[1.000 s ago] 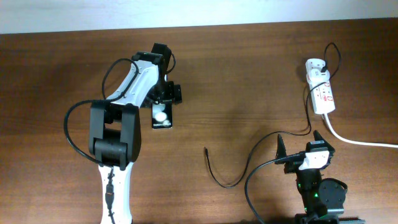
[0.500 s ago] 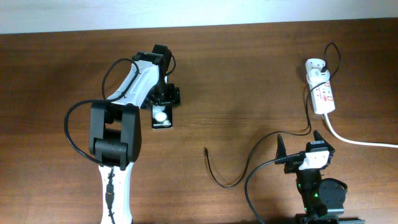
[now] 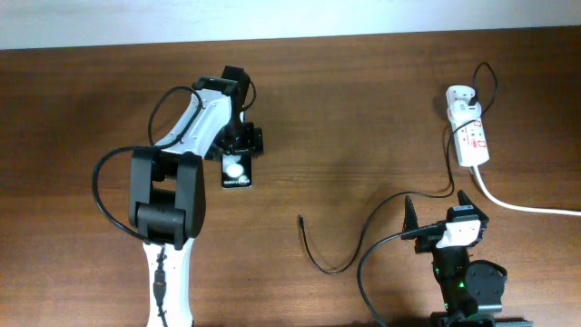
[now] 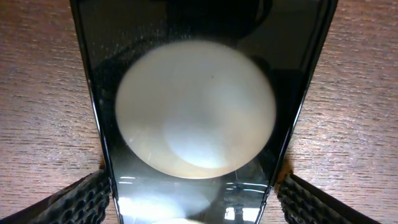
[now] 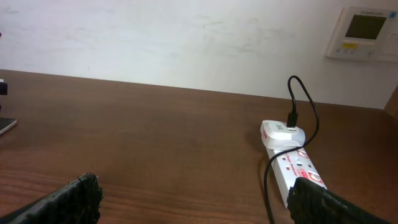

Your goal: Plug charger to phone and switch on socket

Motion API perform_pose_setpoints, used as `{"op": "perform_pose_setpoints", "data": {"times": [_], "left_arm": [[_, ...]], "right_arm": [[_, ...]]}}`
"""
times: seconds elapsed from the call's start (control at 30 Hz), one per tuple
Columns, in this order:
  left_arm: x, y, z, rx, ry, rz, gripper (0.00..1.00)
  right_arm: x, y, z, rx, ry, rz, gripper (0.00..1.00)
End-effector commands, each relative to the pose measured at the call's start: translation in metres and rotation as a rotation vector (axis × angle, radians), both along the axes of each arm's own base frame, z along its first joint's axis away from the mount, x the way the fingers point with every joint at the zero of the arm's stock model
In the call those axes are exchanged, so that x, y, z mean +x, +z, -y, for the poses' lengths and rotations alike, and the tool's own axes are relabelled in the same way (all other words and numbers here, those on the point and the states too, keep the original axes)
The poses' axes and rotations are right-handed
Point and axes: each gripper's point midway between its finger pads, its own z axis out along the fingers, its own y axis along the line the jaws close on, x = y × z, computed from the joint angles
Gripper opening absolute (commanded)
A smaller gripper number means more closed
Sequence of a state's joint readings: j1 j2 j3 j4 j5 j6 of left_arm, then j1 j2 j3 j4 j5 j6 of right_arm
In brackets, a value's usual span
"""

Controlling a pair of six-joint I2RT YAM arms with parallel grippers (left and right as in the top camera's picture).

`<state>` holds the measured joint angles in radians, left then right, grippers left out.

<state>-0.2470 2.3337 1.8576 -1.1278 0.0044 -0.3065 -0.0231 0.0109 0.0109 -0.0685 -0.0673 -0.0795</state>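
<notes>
Overhead, left arm [image 3: 195, 118] stretched forward, left pincer [image 3: 241, 146] closing on phone [image 3: 235, 172], right pincer [image 3: 437, 205] apart.

White-and-black arms [image 3: 186, 136], looping black cables [image 3: 102, 195]

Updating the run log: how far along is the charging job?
Done: charger's adapter sits in the socket. In hand: left gripper straddles the phone, clamping unclear. Left: the cable's plug tip lies loose on the table, right gripper open and empty; plugging in remains; switch state unreadable.
</notes>
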Motion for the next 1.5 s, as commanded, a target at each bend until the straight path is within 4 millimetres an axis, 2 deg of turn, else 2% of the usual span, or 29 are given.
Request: {"op": "perform_pose_setpoints", "data": {"times": [0.0,0.03,0.13,0.33,0.47,0.7,0.8,0.9,0.97,1.0,1.13,1.47], "left_arm": [[-0.014,-0.018,-0.008,0.042,-0.013,-0.056,0.84],[-0.014,-0.018,-0.007,0.041,-0.013,-0.056,0.79],[-0.014,-0.018,-0.007,0.041,-0.013,-0.055,0.75],[-0.014,-0.018,-0.007,0.041,-0.013,-0.055,0.74],[-0.014,-0.018,-0.007,0.041,-0.013,-0.055,0.7],[-0.014,-0.018,-0.007,0.041,-0.012,-0.055,0.55],[-0.014,-0.018,-0.007,0.041,-0.012,-0.054,0.43],[-0.014,-0.018,-0.007,0.041,-0.012,-0.054,0.22],[-0.014,-0.018,-0.007,0.041,-0.012,-0.054,0.02],[-0.014,-0.018,-0.007,0.041,-0.012,-0.054,0.0],[-0.01,-0.015,-0.007,0.038,-0.011,-0.044,0.0],[0.008,0.027,-0.002,0.027,-0.011,-0.001,0.0]], "right_arm": [[0.0,-0.003,0.0,0.001,-0.002,-0.005,0.99],[0.0,-0.003,0.0,0.001,-0.002,-0.006,0.99],[0.0,-0.003,0.0,0.001,-0.002,-0.006,0.99],[0.0,-0.003,0.0,0.001,-0.002,-0.005,0.99],[0.0,-0.003,0.0,0.001,-0.002,-0.005,0.99],[0.0,-0.003,0.0,0.001,-0.002,-0.005,0.99],[0.0,-0.003,0.0,0.001,-0.002,-0.005,0.99],[0.0,-0.003,0.0,0.001,-0.002,-0.005,0.99],[0.0,-0.003,0.0,0.001,-0.002,-0.005,0.99],[0.0,-0.003,0.0,0.001,-0.002,-0.006,0.98],[0.0,-0.003,0.0,0.001,-0.002,-0.005,0.99],[0.0,-0.003,0.0,0.001,-0.002,-0.006,0.99]]}}
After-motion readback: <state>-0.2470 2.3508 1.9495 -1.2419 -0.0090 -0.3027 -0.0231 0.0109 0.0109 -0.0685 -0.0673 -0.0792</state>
